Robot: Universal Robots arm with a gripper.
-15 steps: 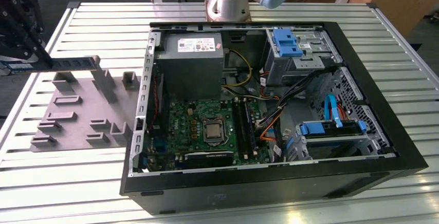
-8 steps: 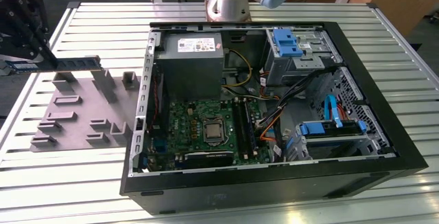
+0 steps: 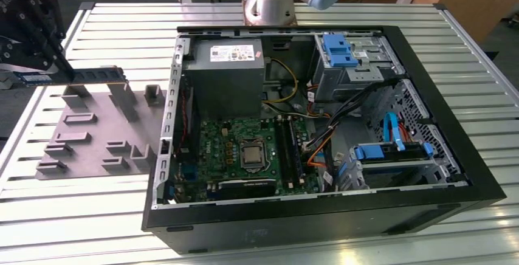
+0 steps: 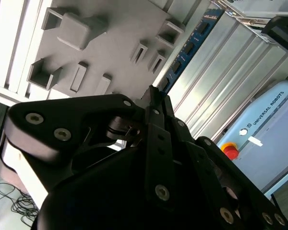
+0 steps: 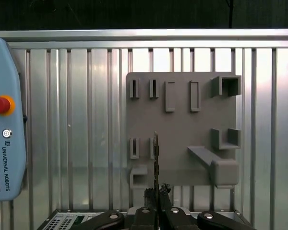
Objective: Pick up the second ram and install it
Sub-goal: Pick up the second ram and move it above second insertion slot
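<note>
**A:** Start with the exterior view. Where is the second ram?

**B:** The second ram (image 3: 89,75) is level over the far edge of the grey fixture (image 3: 89,131). Its middle part sits in the gripper (image 3: 41,67), which is closed on it. I cannot tell whether the stick touches the fixture's posts. The open computer case (image 3: 454,149) stands beside the fixture, on the exterior view's right, on the same slatted counter (image 3: 81,216).

**A:** And the second wrist view?

**B:** The black fingers (image 4: 158,124) are pinched together on the stick (image 4: 185,51). Its blue board and dark chips run out from the gripper (image 4: 156,98) alongside the fixture (image 4: 110,43). A teach pendant (image 4: 269,129) with a red button (image 4: 229,151) lies beyond the fixture.

**A:** First wrist view?

**B:** The stick (image 5: 156,153) shows edge-on, a thin line across the fixture (image 5: 182,124) beside a pair of its small slots. The gripper (image 5: 156,194) is clamped near its middle.
</note>
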